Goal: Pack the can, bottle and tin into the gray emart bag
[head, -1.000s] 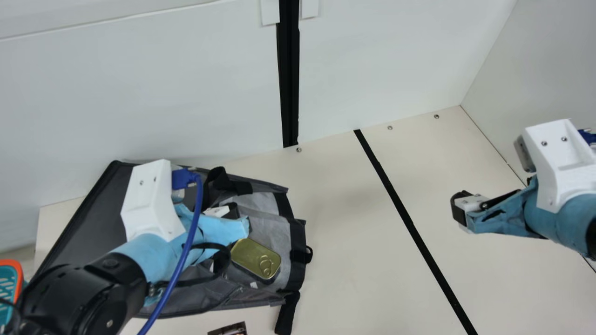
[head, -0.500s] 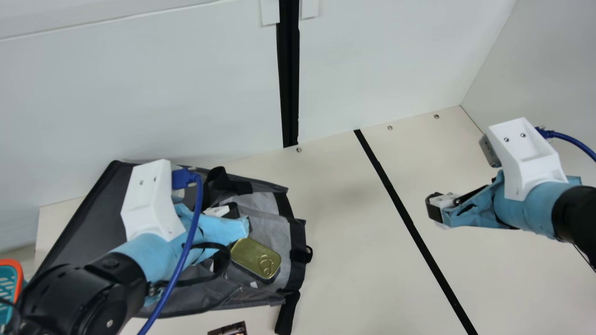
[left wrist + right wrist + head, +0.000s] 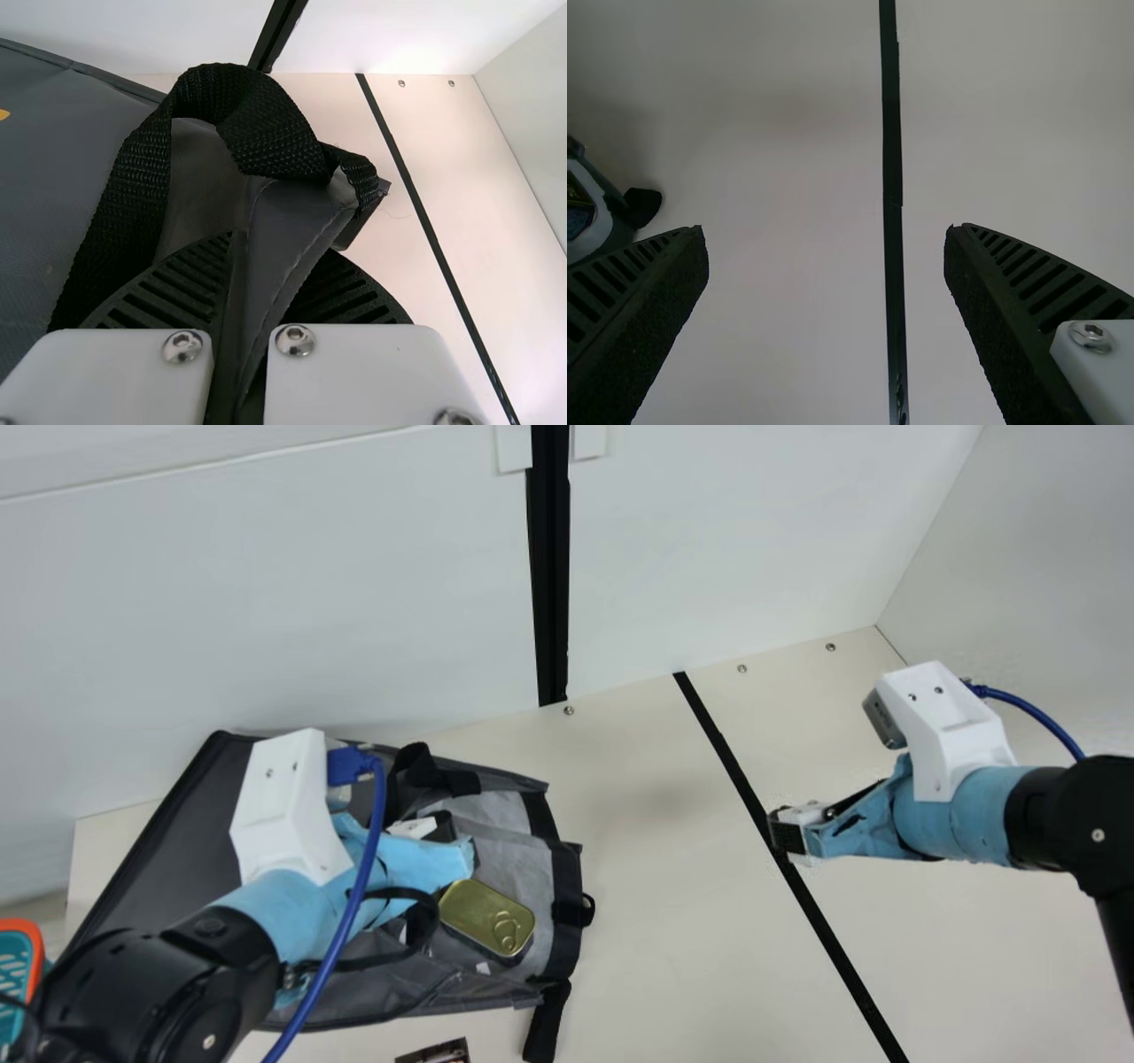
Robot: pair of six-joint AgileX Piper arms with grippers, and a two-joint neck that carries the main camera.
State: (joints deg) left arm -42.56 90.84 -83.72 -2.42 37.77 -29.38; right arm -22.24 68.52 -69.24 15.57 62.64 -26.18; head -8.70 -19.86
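In the main view the gray bag [image 3: 190, 850] lies on its side at the left, its mouth toward the table's middle. My left gripper [image 3: 443, 828] is at the bag's upper edge; in the left wrist view the left gripper [image 3: 237, 301] is shut on a fold of bag fabric [image 3: 288, 239] beside a black strap handle. A gold tin [image 3: 487, 917] rests at the bag's mouth. Over the black table line stands my right gripper [image 3: 787, 834]; in the right wrist view the right gripper [image 3: 826, 266] is wide open, nothing between its fingers.
An orange-rimmed teal basket [image 3: 35, 957] stands at the left edge. A small dark printed item [image 3: 436, 1052] lies near the bottom edge, below the bag. White walls [image 3: 726, 540] close off the back and right side.
My right arm has moved left across the table, from the right side to the black line. The left arm, the bag and the tin have stayed put.
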